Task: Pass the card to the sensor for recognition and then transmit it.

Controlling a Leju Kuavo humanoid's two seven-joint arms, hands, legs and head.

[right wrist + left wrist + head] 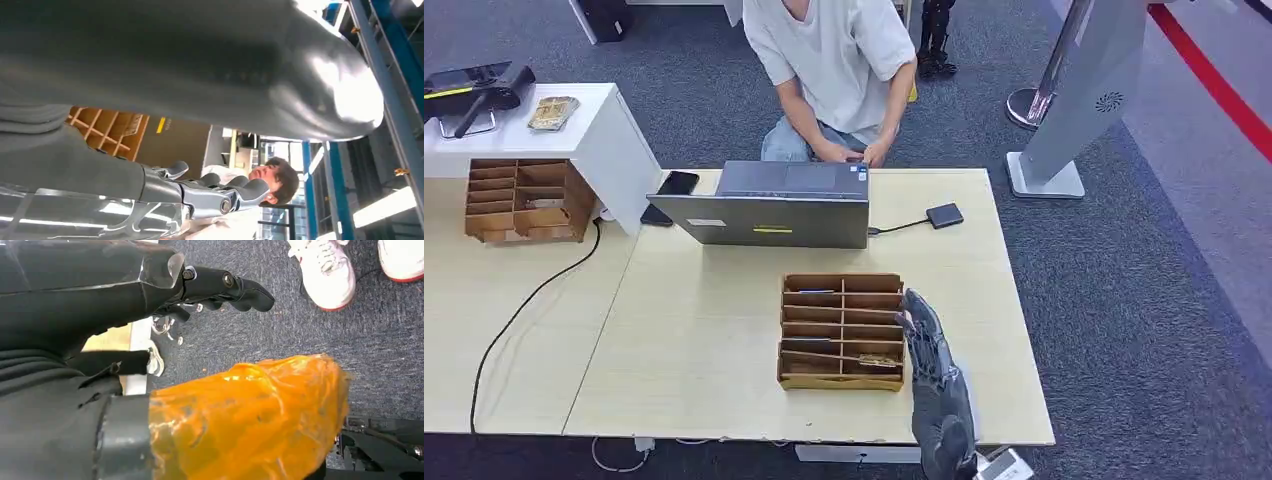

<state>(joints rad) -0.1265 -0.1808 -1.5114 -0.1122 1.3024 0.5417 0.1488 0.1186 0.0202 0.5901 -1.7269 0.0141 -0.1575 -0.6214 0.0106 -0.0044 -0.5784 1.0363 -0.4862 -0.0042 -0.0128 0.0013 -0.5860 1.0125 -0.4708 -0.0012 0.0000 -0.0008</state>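
Pale table (724, 380) — wooden rack (842, 331), right robot hand (929, 345)

My table (704, 330) is pale wood, two tops butted side by side; on the right top sits a wooden rack (842, 331) near my edge; behind it a grey laptop (769, 205), a cable running from it to a small black box (944, 215); a phone (677, 183) lies by the laptop's left corner; on the left top stands a second rack (524, 200) against a white stand (614, 140); a black cord (524, 300) trails across it.
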